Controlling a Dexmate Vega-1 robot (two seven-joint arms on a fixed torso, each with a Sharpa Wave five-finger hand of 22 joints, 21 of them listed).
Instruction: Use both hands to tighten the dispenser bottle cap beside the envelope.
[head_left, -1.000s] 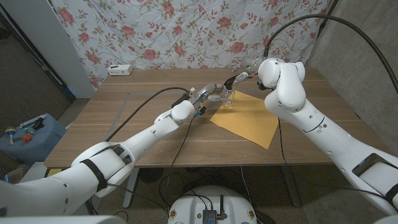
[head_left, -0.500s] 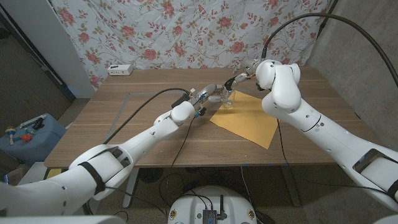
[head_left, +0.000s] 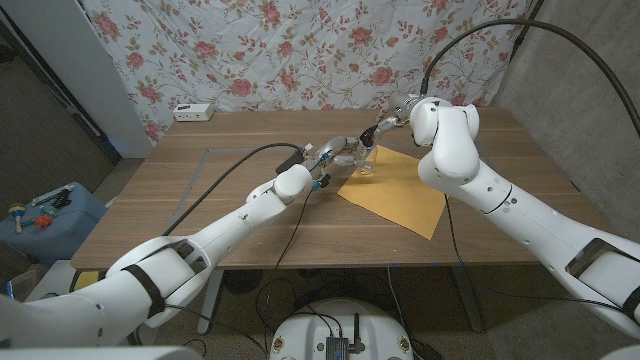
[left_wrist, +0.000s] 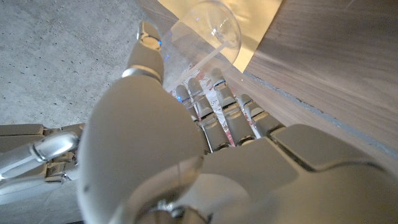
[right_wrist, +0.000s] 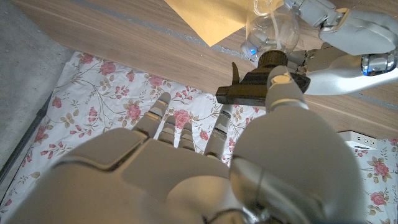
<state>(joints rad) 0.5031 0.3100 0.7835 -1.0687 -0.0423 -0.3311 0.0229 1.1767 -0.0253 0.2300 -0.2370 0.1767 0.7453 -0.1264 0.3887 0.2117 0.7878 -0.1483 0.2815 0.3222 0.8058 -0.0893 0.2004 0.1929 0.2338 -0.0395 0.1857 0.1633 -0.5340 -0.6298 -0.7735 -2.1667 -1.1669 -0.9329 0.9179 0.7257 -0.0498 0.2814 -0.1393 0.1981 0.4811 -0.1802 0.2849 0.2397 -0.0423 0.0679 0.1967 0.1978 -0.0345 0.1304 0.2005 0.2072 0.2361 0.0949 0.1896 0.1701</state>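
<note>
A small clear dispenser bottle (head_left: 366, 163) stands at the far corner of the tan envelope (head_left: 398, 188), near the middle of the table's back half. My left hand (head_left: 338, 152) holds the bottle's body from the left; in the left wrist view its fingers (left_wrist: 214, 102) wrap the clear bottle (left_wrist: 206, 36) at the envelope's (left_wrist: 258, 18) edge. My right hand (head_left: 389, 121) reaches in from behind and above. In the right wrist view its thumb (right_wrist: 283, 87) presses on the black pump cap (right_wrist: 258, 79) atop the bottle (right_wrist: 272, 29), with the left hand's fingers (right_wrist: 351, 31) on the far side.
A white power strip (head_left: 192, 112) lies at the table's back left edge. A black cable (head_left: 235, 165) runs along my left forearm over the table. A floral cloth (head_left: 300, 50) hangs behind, and a blue toolbox (head_left: 45, 215) sits on the floor to the left.
My right arm's upper housing has swung slightly left and toward the bottle while its hand stays at the cap. The left hand and bottle have barely moved.
</note>
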